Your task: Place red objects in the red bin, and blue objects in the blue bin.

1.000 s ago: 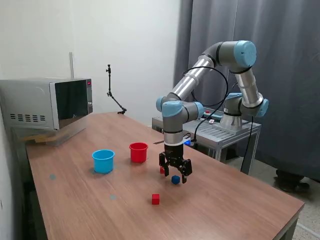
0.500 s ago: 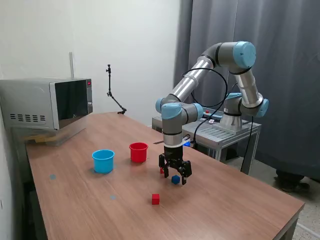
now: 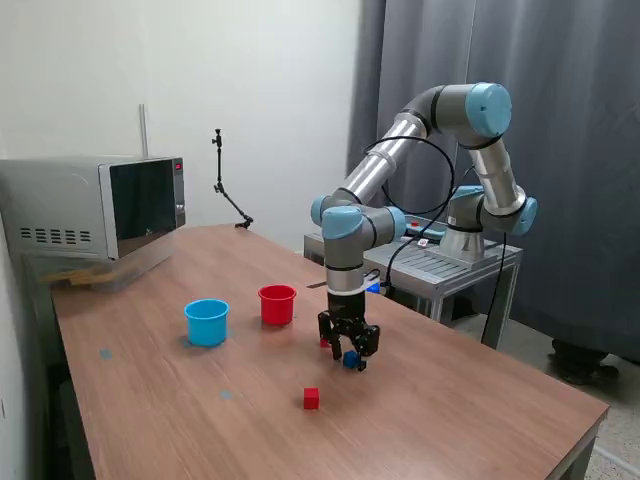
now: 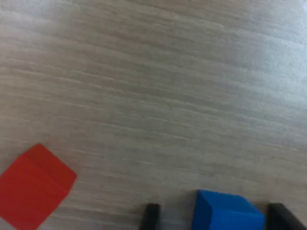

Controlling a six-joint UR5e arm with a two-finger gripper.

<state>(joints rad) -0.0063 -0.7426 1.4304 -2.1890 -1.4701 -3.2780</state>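
Blue cube (image 4: pixel 225 211) — upright, between jaws

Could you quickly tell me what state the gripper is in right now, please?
Gripper: open, its fingers straddling the blue cube on the table, not yet closed on it.

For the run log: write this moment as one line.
phase: grasp approach | gripper: low, jaws straddling blue cube, closure unclear | red cube: beside it on table | blue cup, red cup: apart

- The arm (image 3: pixel 385 165) arches over, wrist pointing straight down at 6 o'clock.
- The gripper (image 3: pixel 349 358) sits low at the tabletop, fingers (image 4: pixel 150 216) parted.
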